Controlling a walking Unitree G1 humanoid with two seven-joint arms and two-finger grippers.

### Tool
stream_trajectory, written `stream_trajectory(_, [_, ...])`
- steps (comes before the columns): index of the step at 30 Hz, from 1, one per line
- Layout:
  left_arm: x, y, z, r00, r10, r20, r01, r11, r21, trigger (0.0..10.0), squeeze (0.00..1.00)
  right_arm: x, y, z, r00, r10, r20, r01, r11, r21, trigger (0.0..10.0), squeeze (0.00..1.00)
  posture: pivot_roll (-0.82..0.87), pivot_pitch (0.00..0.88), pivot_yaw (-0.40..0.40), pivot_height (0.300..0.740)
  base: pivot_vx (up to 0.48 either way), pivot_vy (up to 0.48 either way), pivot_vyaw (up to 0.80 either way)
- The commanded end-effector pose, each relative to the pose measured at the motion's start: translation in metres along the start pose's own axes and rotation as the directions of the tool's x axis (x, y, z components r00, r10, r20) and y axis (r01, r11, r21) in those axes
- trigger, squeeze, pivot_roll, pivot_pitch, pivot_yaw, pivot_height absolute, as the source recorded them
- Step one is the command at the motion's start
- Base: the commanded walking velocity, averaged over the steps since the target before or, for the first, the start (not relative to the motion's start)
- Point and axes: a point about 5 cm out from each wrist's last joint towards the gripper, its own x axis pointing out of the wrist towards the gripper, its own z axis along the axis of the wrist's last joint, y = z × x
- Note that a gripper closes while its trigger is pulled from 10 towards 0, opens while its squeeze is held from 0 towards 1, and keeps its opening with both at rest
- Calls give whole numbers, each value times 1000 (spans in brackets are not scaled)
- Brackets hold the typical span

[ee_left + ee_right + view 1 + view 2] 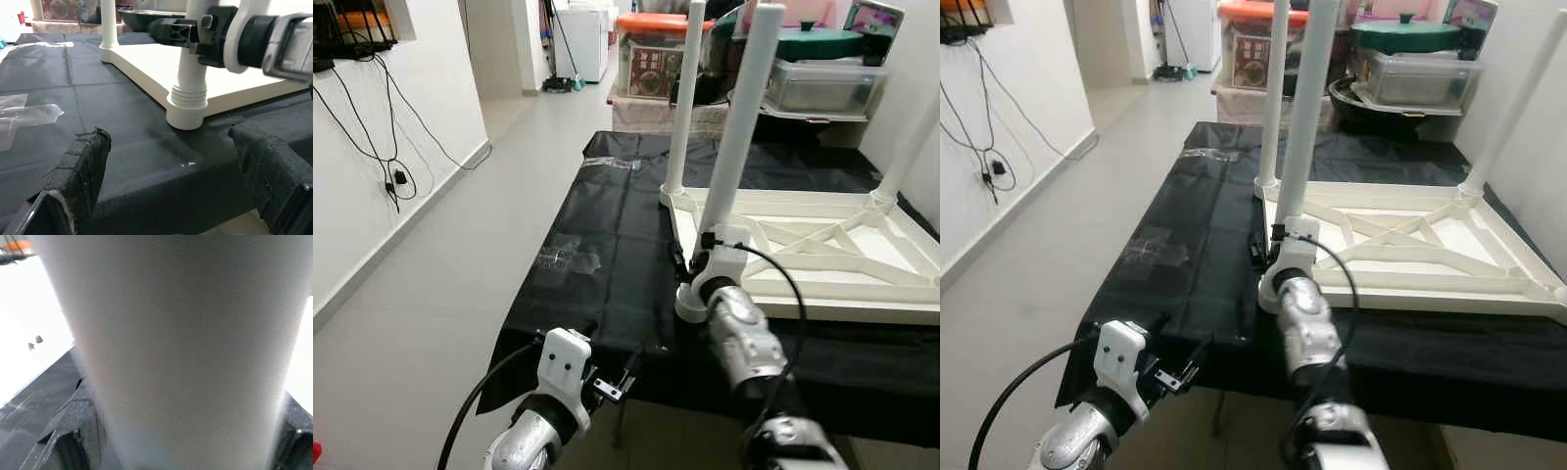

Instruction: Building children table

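Observation:
A white children's table (803,245) lies upside down on a black cloth (617,225). Its near left leg (744,117) stands upright in the corner socket (186,105). My right gripper (695,259) is open around this leg just above the socket; the leg (176,347) looms right in front of the right wrist camera. Two more legs stand upright, one at the far left corner (685,98) and one at the far right (906,157). My left gripper (619,380) hovers open at the cloth's near edge, short of the socket, with its fingers (78,171) wide apart and nothing between them.
Clear plastic wrap (573,257) lies on the cloth left of the table. Storage boxes (651,59) and a clear bin (822,83) stand behind. A white wall with hanging cables (372,137) runs along the left, with open tiled floor (460,274) beside it.

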Motion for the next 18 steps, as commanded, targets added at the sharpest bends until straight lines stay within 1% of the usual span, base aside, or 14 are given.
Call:
stream_trajectory(1, [1,1,-2,1000,-4,-11,4,1000,-7,10000,0,4,5,6,981,194,-17,-194,981,1,10000,0,143,0,-25,740,0,0,0])
stream_trajectory(3, [1,2,-2,1000,-7,-11,7,1000,-5,10000,0,6,6,14,932,359,-40,-360,933,3,10000,0,156,0,-27,740,0,0,0])
stream_trajectory(5, [1,2,-3,1000,-10,-12,10,1000,-3,10000,0,6,7,16,912,406,-49,-406,914,8,10000,0,156,0,-27,740,0,0,0])
stream_trajectory(6, [2,2,-3,1000,-10,-12,10,1000,-1,10000,0,5,14,17,843,531,-90,-533,846,3,10000,0,171,0,-41,740,0,0,0])
stream_trajectory(7, [2,2,-3,1000,-10,-12,10,1000,-1,10000,0,5,14,17,843,531,-90,-533,846,3,10000,0,171,0,-41,740,0,0,0])
stream_trajectory(8, [2,1,-3,1000,-8,-11,8,1000,0,10000,0,3,21,16,746,650,-143,-655,755,13,10000,0,178,0,-51,740,0,0,0])
stream_trajectory(9, [2,1,-3,1000,-8,-11,8,1000,0,10000,0,3,21,16,746,650,-143,-655,755,13,10000,0,178,0,-51,740,0,0,0])
stream_trajectory(10, [3,1,-2,1000,-6,-10,7,1000,1,10000,0,1,27,15,658,729,-188,-740,673,22,10000,0,185,0,-61,740,0,0,0])
stream_trajectory(11, [3,1,-2,1000,-6,-9,6,1000,1,10000,0,-1,30,14,596,774,-216,-787,615,33,10000,0,187,0,-62,740,0,0,0])
stream_trajectory(12, [3,1,-2,1000,-6,-9,6,1000,1,10000,0,-1,30,14,596,774,-216,-787,615,33,10000,0,187,0,-62,740,0,0,0])
stream_trajectory(13, [3,1,-2,1000,-5,-9,5,1000,2,10000,0,-1,34,13,551,803,-225,-817,574,49,10000,0,188,0,-59,740,0,0,0])
stream_trajectory(15, [3,1,-3,1000,-5,-9,5,1000,2,10000,0,0,42,12,498,832,-242,-850,524,52,10000,0,191,0,-61,740,0,0,0])
stream_trajectory(17, [3,1,-3,1000,-5,-9,5,1000,2,10000,0,0,42,12,498,832,-242,-850,524,52,10000,0,191,0,-61,740,0,0,0])
stream_trajectory(18, [3,1,-3,1000,-5,-9,5,1000,1,10000,0,0,45,11,476,844,-247,-863,502,51,10000,0,194,0,-62,740,0,0,0])
